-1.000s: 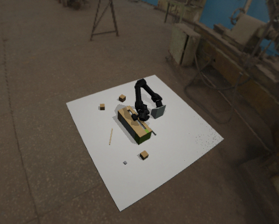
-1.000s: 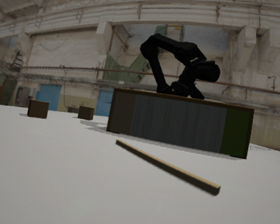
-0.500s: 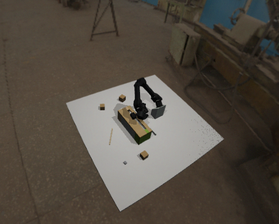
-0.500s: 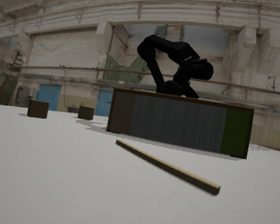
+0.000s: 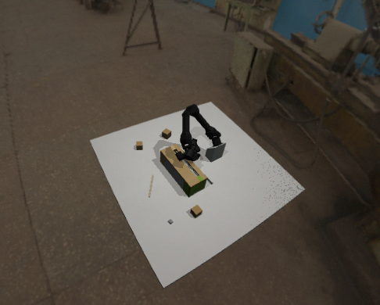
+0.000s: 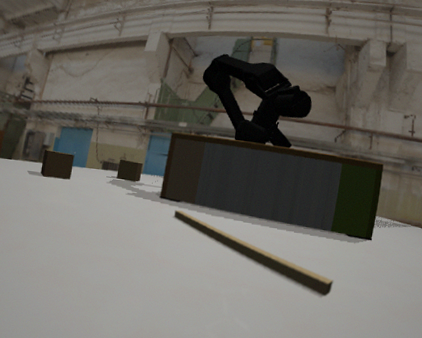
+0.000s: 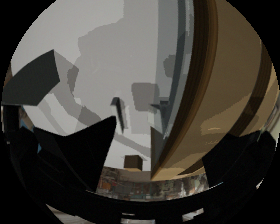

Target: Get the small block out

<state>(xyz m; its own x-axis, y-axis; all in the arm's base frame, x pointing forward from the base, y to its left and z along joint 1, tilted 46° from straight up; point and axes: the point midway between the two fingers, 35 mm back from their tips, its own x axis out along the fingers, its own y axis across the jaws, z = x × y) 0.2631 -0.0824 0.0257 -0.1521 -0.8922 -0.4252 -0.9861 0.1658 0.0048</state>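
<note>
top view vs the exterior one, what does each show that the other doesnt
Only the top view shows the small grey cube and the grey panel beside the arm. Only the exterior view shows the long side of the box facing the stick square-on, with a green section at one end. Both show the box, the stick and three wooden cubes.

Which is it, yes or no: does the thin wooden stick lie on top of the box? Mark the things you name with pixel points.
No, the thin wooden stick [image 5: 151, 186] [image 6: 253, 252] lies on the white surface beside the box [image 5: 172, 170] [image 6: 268, 186].
</note>
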